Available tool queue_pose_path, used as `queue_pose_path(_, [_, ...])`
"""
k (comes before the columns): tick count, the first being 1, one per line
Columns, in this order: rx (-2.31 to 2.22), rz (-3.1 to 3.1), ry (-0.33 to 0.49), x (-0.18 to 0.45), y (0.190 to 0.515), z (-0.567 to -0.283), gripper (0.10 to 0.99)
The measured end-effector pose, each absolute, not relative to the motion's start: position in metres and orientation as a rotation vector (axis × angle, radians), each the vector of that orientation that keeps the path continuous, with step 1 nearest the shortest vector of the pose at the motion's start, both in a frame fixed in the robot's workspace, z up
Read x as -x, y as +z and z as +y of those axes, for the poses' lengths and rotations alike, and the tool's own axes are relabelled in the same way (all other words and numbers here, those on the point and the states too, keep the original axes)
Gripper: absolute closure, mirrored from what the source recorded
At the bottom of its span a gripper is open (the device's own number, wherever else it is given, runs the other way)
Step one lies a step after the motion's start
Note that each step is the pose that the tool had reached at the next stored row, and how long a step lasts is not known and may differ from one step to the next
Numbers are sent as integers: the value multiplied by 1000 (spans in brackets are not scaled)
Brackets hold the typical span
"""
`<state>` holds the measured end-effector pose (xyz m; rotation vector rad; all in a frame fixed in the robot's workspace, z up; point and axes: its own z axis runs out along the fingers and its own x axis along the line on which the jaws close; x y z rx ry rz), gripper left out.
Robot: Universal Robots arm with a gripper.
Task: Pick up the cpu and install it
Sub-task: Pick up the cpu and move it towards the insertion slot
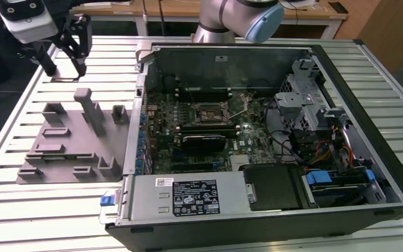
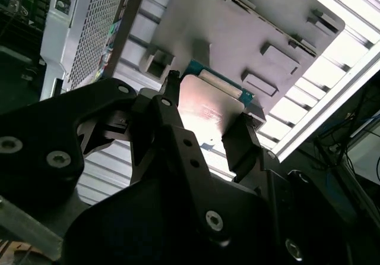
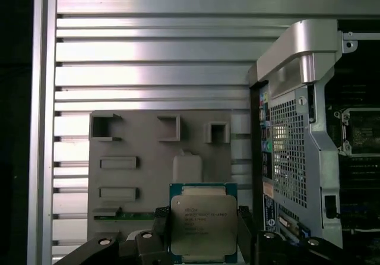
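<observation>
The gripper (image 1: 64, 65) is closed on the cpu (image 3: 203, 226). One finger (image 2: 242, 135) presses on each of two opposite edges, with the pale metal lid facing the first wrist view. The chip hangs above the gray fixture plate (image 1: 61, 147), over the end that lies toward the top of the exterior view, and it looks clear of the plate's surface.

How will it handle? I'd call it light, stiff and flat, so weight is no worry. The lid looks smooth and the edges are thin, so a slip or a twist in the grip seems the real risk. The underside is hidden here, and I'd treat it as fragile. The edge hold it has now looks like the right one, since it keeps the contact on the rim.

Now the count:
- One cpu.
- One gripper with two fingers.
- One fixture plate on the slatted tabletop (image 1: 19, 210).
- One open computer case (image 1: 222, 63), just beside the plate on the exterior view's right.
- One socket (image 1: 209, 112) on the board inside the case, well apart from the plate.
</observation>
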<state>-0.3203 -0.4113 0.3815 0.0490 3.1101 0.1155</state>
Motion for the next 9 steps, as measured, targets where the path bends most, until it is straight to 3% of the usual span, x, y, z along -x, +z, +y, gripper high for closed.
queue_pose_path(9, [-49,3110,116,298,382,-411,545])
